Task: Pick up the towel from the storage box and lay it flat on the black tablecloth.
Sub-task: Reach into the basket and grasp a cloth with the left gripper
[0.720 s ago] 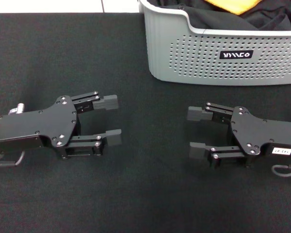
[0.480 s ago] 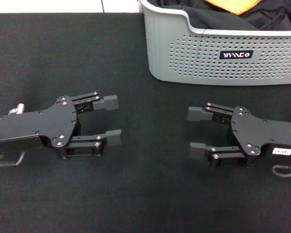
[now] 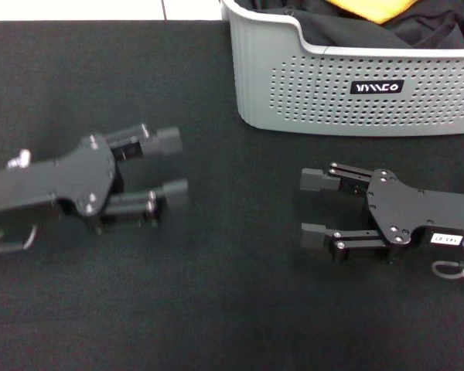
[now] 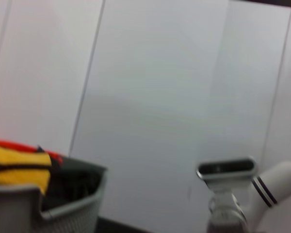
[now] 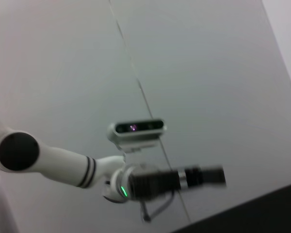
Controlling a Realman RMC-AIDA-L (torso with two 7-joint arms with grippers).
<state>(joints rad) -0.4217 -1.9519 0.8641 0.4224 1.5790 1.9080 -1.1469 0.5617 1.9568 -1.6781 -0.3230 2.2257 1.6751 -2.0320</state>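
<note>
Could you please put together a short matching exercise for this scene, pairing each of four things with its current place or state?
Things:
1. towel
2. storage box
3. left gripper
4. right gripper

Places or states:
A. open, over the black tablecloth, on the robot's right
B. lying inside the box on dark fabric
C. open, over the tablecloth, on the robot's left
D. standing on the tablecloth's far side

Pairs: 1-B, 2-D, 3-C, 4-A

I am seeing the black tablecloth (image 3: 216,309) looking like matt, finely textured cloth. The storage box (image 3: 317,93) is showing smooth grey perforated plastic, and the towel (image 3: 371,9) is looking fluffy.
</note>
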